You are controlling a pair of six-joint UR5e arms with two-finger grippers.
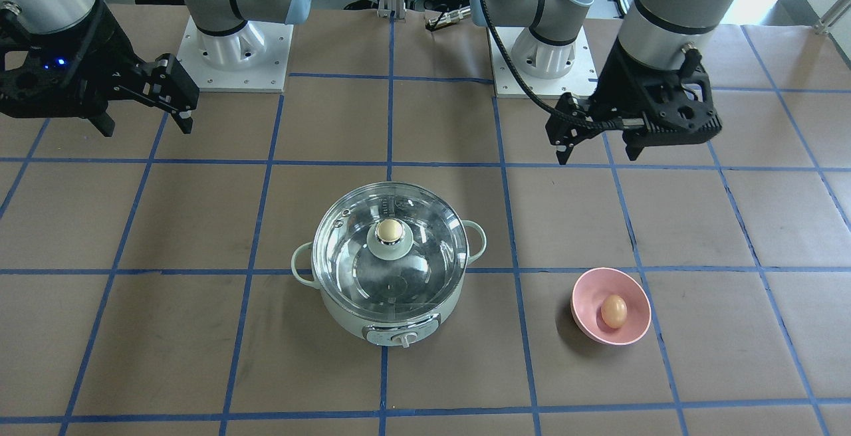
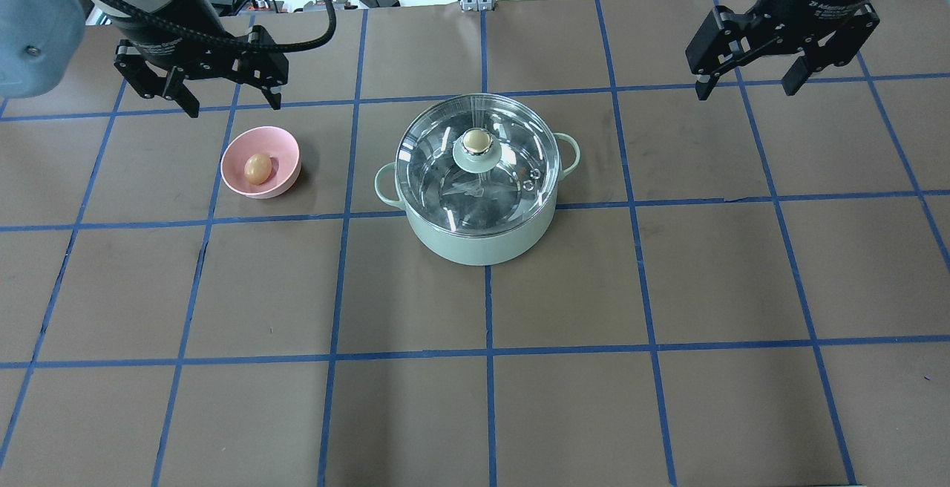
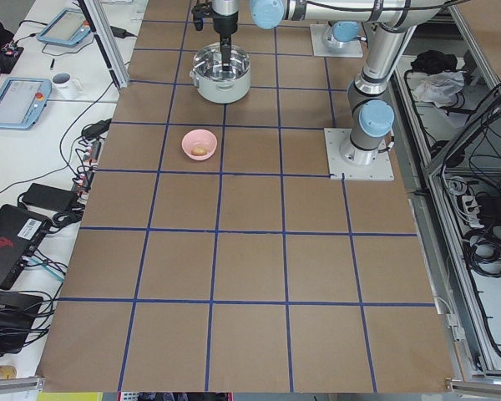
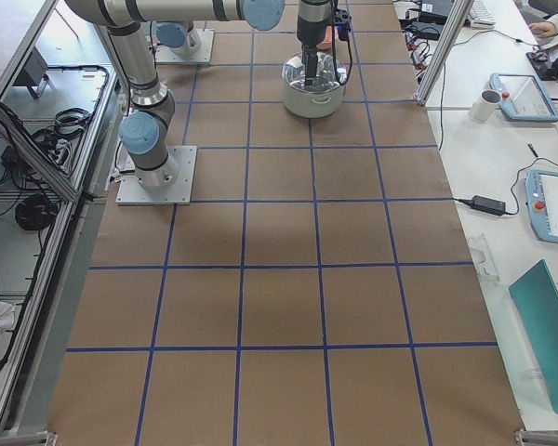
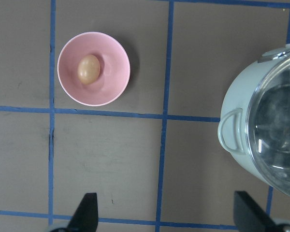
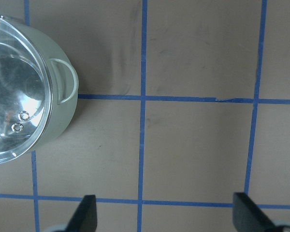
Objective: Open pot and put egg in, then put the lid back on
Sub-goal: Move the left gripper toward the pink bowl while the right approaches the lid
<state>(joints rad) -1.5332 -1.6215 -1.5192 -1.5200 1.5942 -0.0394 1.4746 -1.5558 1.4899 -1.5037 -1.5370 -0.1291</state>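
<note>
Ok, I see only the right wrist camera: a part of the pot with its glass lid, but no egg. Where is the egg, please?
Observer: The egg lies in a pink bowl, on the other side of the pot, toward the left arm.
Operator: Does that arm hold something?
Observer: No, the left gripper hangs open and empty, raised near the bowl.
Operator: And what can I grasp on top?
Observer: The lid has a round knob at its centre, with nothing touching it.
</note>
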